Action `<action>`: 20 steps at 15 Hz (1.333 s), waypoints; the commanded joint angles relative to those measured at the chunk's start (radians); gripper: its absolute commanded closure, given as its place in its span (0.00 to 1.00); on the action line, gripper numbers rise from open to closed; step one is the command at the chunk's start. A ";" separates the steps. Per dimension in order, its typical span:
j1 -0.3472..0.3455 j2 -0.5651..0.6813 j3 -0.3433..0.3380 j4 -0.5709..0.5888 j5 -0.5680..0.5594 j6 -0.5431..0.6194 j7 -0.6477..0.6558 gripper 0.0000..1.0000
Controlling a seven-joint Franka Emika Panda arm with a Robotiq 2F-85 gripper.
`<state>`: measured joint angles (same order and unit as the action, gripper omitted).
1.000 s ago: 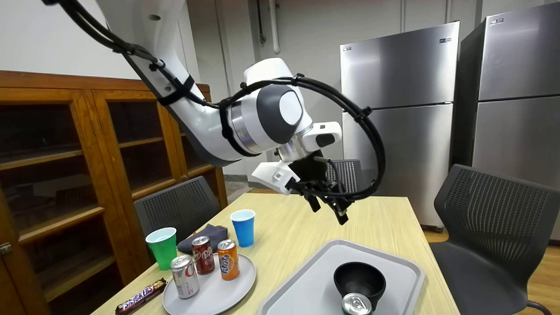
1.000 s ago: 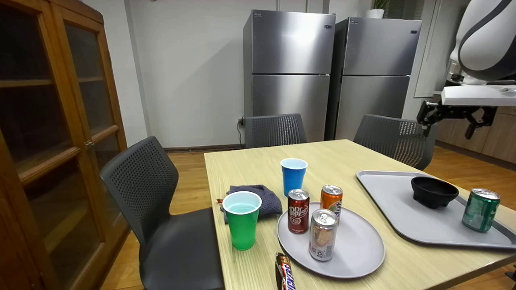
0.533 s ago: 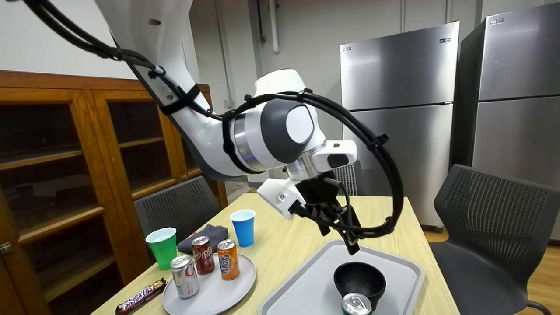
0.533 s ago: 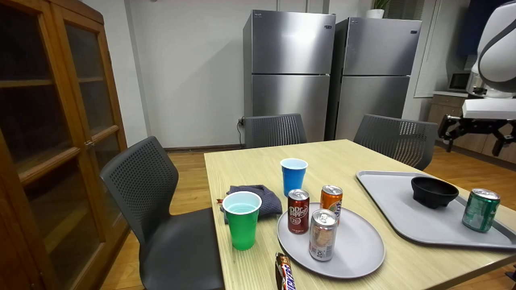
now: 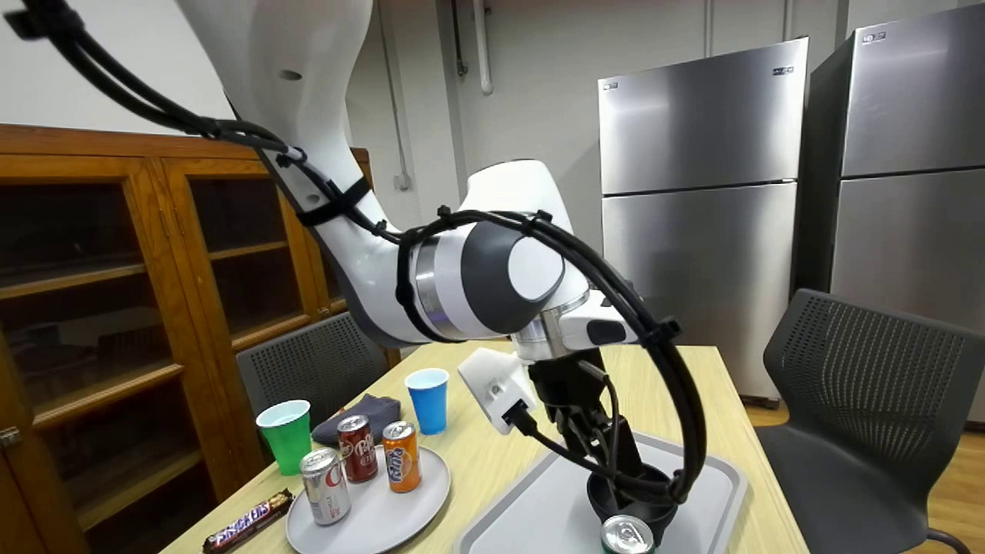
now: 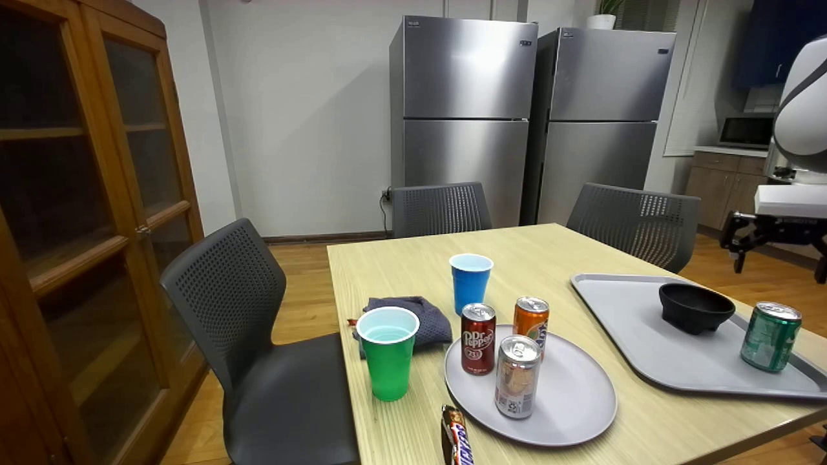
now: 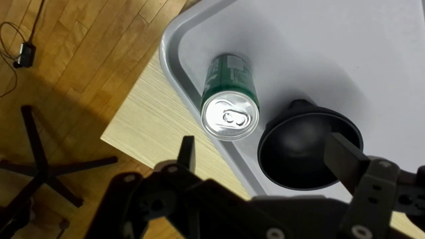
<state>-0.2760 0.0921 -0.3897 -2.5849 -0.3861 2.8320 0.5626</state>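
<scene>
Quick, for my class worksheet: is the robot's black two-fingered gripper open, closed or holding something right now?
Black two-fingered gripper: open, holding nothing; the green cylindrical metal can stands ungripped on the grey rectangular tray.

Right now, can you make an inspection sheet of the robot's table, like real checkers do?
Surface: pale rectangular wooden table bearing a grey rectangular plastic tray.
Nearest things: upright green metal can and round black bowl, standing apart on the tray.
Clutter: round grey plate with silver metal can, maroon metal can and orange metal can; tall green plastic cup; tall blue plastic cup; crumpled dark cloth; brown Snickers bar.
Gripper: black jaws open, holding nothing.
Cables: thick black bundle along the white arm, looping beside the gripper; thin black cord on the wooden floor.
Surroundings: two steel refrigerators, dark grey chairs, brown wooden cabinet.
</scene>
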 commanded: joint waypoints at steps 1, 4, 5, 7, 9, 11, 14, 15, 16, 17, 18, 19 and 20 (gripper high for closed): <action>0.005 0.055 -0.014 0.008 0.062 0.031 -0.001 0.00; 0.017 0.109 -0.028 0.023 0.115 0.046 -0.013 0.00; 0.019 0.124 -0.028 0.028 0.142 0.048 -0.022 0.00; 0.027 0.157 -0.033 0.043 0.185 0.052 -0.026 0.00; 0.032 0.188 -0.029 0.061 0.236 0.053 -0.037 0.00; 0.041 0.216 -0.033 0.084 0.277 0.048 -0.046 0.00; 0.052 0.255 -0.042 0.116 0.323 0.043 -0.053 0.00; 0.056 0.267 -0.045 0.125 0.336 0.043 -0.055 0.00; 0.059 0.277 -0.048 0.133 0.347 0.040 -0.058 0.00; 0.063 0.287 -0.051 0.140 0.357 0.039 -0.059 0.00; 0.065 0.295 -0.052 0.146 0.367 0.036 -0.061 0.00; 0.066 0.304 -0.052 0.152 0.375 0.036 -0.064 0.00; 0.068 0.311 -0.055 0.157 0.381 0.035 -0.065 0.00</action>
<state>-0.2296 0.3723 -0.4271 -2.4594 -0.0474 2.8759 0.5341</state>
